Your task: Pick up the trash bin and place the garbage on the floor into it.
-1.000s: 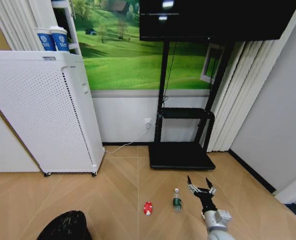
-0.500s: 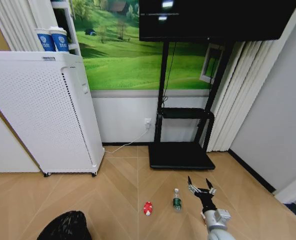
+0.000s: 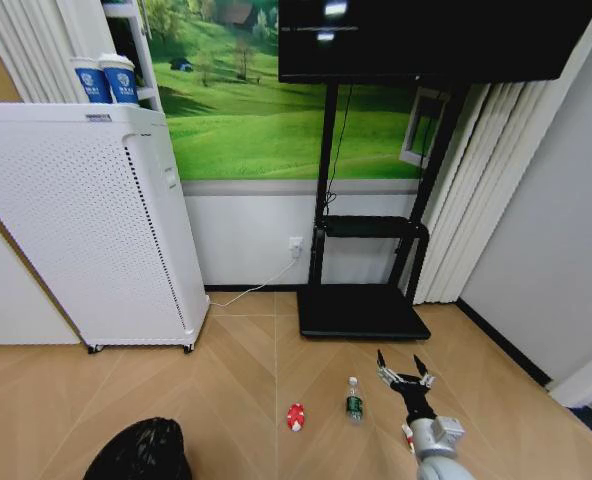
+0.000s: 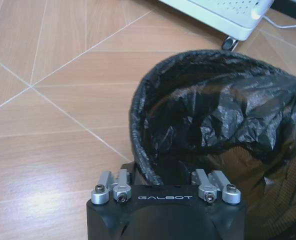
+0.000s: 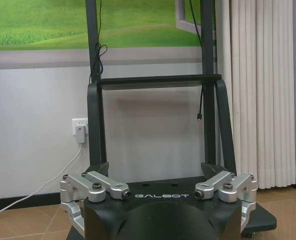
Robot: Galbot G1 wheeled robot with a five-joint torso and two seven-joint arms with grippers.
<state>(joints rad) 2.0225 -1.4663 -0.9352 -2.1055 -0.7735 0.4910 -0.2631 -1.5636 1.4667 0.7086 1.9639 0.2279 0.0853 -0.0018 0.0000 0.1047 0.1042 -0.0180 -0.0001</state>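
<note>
I'm closing the left gripper on the trash bin's rim. On the left wrist cam the fingers (image 4: 111, 184) sit one pair either side of the bin's rim, bag liner between, not pinched yet, so it's still closing on the rim near edge. Can't see pad contact itself, it's tucked under the liner folds. Bin mouth opens away from the gripper, black plastic crinkled all round, mesh wall just showing thru on one side. Past the bin's far edge there's a caster and lower corner of the white perforated appliance (image 4: 223, 12), close to the bin but not touching as far as I can tell.

R gripper (image 3: 404, 375) is out front low over the floor (image 3: 236, 370), fingers spread wide, nothing in them. R wrist cam confirms: both finger pairs (image 5: 95, 186) splayed apart, empty gap between, pointing at the black TV stand (image 5: 158, 125) and wall w/ socket and curtain.

Garbage rel. to the R gripper: clear bottle (image 3: 354, 398), green label, white cap, lies just beside it on its left, apart, not touching. Red-and-white piece (image 3: 295, 416) is further left again, past the bottle, well apart from the gripper and roughly between it and the bin. Another bit of red-white (image 3: 408, 432) peeks out right by the R wrist, mostly hidden by the arm, can't make out more.

Both floor items lie on bare parquet, well clear of the bin.
</note>
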